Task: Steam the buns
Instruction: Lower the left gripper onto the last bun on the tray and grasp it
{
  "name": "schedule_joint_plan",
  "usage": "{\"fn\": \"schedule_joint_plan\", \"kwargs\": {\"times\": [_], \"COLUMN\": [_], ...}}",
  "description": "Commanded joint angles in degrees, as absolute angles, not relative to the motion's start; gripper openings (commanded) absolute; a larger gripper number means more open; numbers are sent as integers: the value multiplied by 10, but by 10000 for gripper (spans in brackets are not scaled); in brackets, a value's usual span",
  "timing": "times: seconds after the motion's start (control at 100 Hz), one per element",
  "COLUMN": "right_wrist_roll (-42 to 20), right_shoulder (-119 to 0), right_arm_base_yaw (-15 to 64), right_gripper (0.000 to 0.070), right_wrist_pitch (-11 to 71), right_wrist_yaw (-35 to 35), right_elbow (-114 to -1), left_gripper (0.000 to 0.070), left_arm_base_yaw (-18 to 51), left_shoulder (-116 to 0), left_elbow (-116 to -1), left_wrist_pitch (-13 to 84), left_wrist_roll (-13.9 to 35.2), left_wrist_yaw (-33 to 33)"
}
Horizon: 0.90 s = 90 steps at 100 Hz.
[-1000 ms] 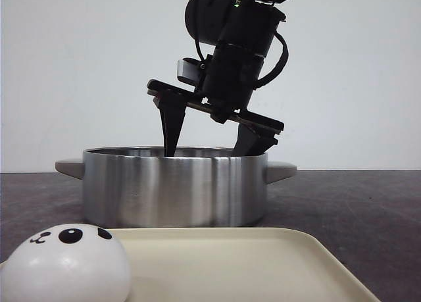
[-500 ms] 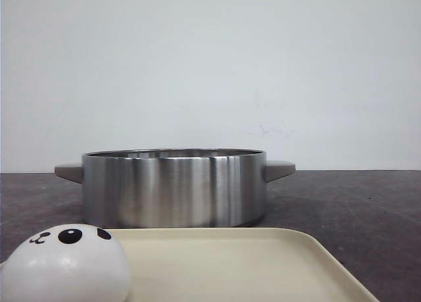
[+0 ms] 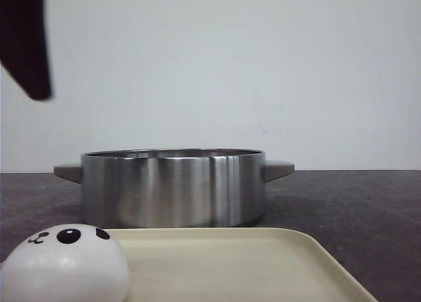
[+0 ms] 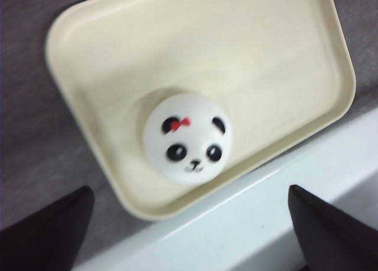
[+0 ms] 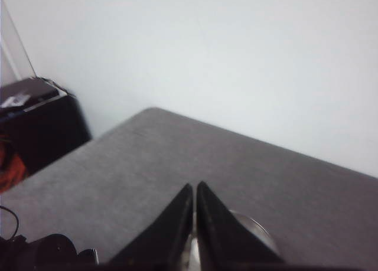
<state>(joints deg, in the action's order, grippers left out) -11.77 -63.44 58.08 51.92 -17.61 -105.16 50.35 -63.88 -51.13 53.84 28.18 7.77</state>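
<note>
Bun (image 3: 63,262): white dome with a black panda face, sitting on the near left corner of the tray; the left wrist view shows a small red bow by one ear (image 4: 187,134).
Tray (image 3: 263,266): cream, rounded corners, near side of the table, otherwise bare.
Pot (image 3: 174,187): shiny steel, two grey side handles, just behind the tray; its inside is hidden.
Table (image 3: 355,203): dark grey, white wall behind.
Left gripper (image 4: 189,235): above the tray, jaws spread wide, nothing between them; one dark finger (image 3: 27,42) shows at the upper left.
Right gripper (image 5: 195,224): fingers pressed together, gripping nothing, above the grey table.
</note>
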Motion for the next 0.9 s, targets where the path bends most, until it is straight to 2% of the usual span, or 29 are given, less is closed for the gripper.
{"fn": "schedule_joint_plan", "kwargs": {"times": [0.0, 0.16, 0.76, 0.81, 0.89], "right_wrist_roll": [-114, -116, -118, -117, -117], "right_shoulder": [-643, -644, -643, -643, -643], "right_arm_base_yaw": [588, 590, 599, 599, 599], "right_gripper": [1, 1, 1, 1, 1], "right_wrist_pitch": [525, 526, 529, 531, 536], "right_wrist_yaw": [-181, -180, -180, -180, -180], "right_elbow": [-1058, -1058, -1058, -1058, -1058], "left_gripper": [633, 633, 628, 586, 370], "left_arm_base_yaw": [519, 535, 541, 541, 541], "left_shoulder": [-663, -722, -868, -871, -872], "left_elbow": [-515, -515, -515, -515, -515], "left_wrist_pitch": [521, 500, 460, 455, 454], "left_wrist_roll": [295, 309, 292, 292, 292], "left_wrist_yaw": [79, 78, 63, 63, 63]}}
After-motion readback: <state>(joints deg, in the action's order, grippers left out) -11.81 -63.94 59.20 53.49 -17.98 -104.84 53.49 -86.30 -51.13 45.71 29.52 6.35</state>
